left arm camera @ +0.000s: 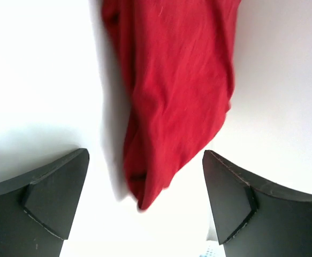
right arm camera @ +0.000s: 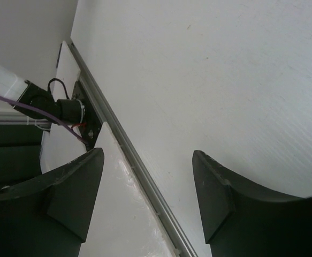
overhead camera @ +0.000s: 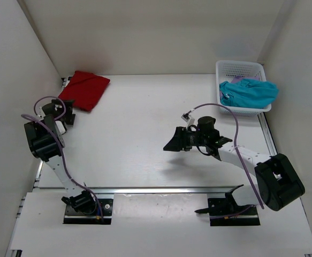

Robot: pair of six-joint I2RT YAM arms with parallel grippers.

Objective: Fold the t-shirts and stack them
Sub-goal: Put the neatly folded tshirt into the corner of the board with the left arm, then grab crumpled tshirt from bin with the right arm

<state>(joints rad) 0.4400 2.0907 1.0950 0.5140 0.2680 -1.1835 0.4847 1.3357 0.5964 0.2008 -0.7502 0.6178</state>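
The left gripper (overhead camera: 65, 115), jaws apart, sits by the red shirt (overhead camera: 84, 90) at ten o'clock; the right gripper (overhead camera: 173, 143), likewise apart, hovers over the table (overhead camera: 139, 107).

Bright, diffuse light from above; white table (overhead camera: 145, 107) washed out to glare in left wrist view; red t-shirt (left arm camera: 177, 91) slightly soft, casting a grey shadow along its left edge; faint shadow beneath right gripper (overhead camera: 170, 144); wrist-view fingers (right arm camera: 65, 198) dark, underexposed; top view sharp.
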